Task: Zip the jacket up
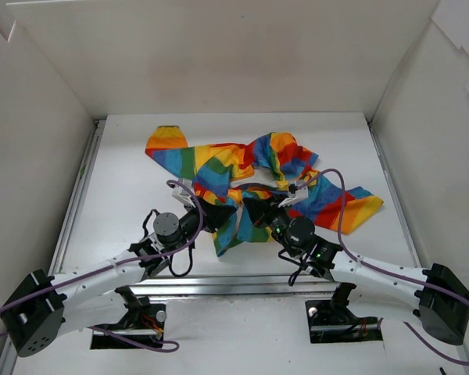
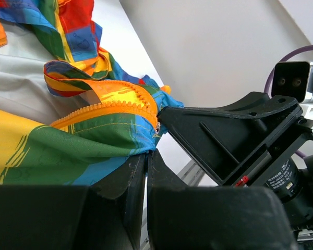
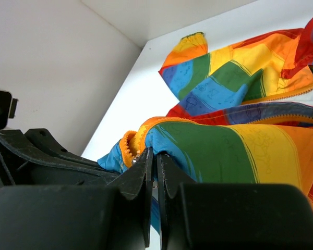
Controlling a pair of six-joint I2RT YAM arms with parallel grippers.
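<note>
The rainbow-striped jacket (image 1: 258,176) lies crumpled in the middle of the white table, one sleeve to the far left, another to the right. Both grippers meet at its near hem. My left gripper (image 1: 216,216) is shut on the blue-green bottom edge of the jacket (image 2: 68,146), just below the orange zipper teeth (image 2: 112,107). My right gripper (image 1: 250,209) is shut on the jacket's hem (image 3: 208,151) beside the orange zipper end (image 3: 130,146); a small metal part shows at its fingertips. The right gripper's black body (image 2: 235,135) fills the left wrist view's right side.
White walls (image 1: 219,55) enclose the table on three sides. A metal rail (image 1: 242,285) runs along the near edge by the arm bases. Purple cables (image 1: 336,203) loop over both arms.
</note>
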